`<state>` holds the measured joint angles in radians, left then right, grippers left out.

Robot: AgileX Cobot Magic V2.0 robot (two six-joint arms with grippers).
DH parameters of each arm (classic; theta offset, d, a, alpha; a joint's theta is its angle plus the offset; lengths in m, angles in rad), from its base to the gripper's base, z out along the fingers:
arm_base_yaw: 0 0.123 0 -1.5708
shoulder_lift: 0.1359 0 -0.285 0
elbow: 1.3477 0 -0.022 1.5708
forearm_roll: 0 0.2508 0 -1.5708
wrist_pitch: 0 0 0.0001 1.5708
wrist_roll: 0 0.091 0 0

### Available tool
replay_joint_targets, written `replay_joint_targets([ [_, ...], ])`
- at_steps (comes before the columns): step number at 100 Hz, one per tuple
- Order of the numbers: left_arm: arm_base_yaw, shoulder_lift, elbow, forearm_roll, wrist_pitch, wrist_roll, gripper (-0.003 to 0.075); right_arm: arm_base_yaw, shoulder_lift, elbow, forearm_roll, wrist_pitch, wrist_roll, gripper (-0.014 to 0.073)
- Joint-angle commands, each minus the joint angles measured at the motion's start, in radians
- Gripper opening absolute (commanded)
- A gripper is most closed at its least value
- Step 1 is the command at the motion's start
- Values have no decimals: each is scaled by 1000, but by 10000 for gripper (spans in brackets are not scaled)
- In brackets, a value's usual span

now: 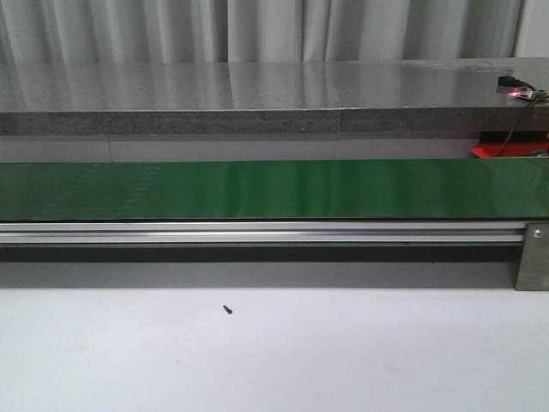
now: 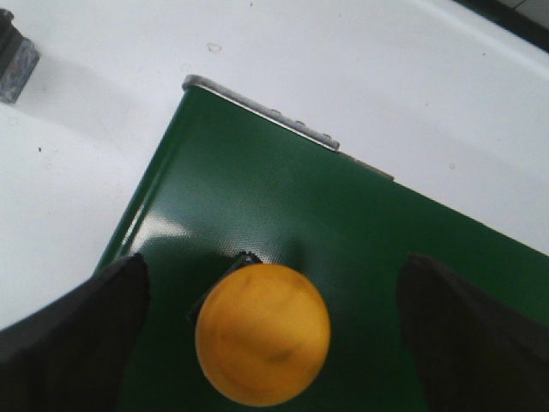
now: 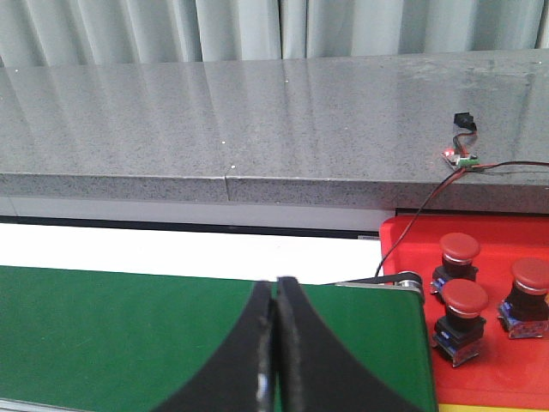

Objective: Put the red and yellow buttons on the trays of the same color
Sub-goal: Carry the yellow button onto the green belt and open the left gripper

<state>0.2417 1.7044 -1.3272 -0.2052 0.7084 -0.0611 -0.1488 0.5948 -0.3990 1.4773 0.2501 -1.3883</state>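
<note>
While three red buttons [image 3: 470, 296] already sit on the red tray [image 3: 403, 245] past the end of the green belt [image 3: 129, 330], a yellow button [image 2: 262, 333] rests on the belt near its end, not yet sorted. The left gripper [image 2: 273, 330] is spread wide around it without touching. The right gripper [image 3: 275, 343] hangs over the belt, fingers pressed together and empty. No yellow tray is clearly visible.
</note>
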Motion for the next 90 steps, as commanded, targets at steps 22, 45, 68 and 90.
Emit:
replay_joint_targets([
  [22,24,-179,-29,-3,-67,2,565,3,-1,-25,21,-1,-6,-57],
  [45,107,-240,-29,3,-91,2,565,3,-1,-25,21,-1,-6,-57],
  [68,188,-238,-29,11,-99,2,565,3,-1,-25,21,-1,-6,-57],
  [90,241,-220,-29,15,-114,2,565,3,-1,-25,21,-1,-6,-57],
])
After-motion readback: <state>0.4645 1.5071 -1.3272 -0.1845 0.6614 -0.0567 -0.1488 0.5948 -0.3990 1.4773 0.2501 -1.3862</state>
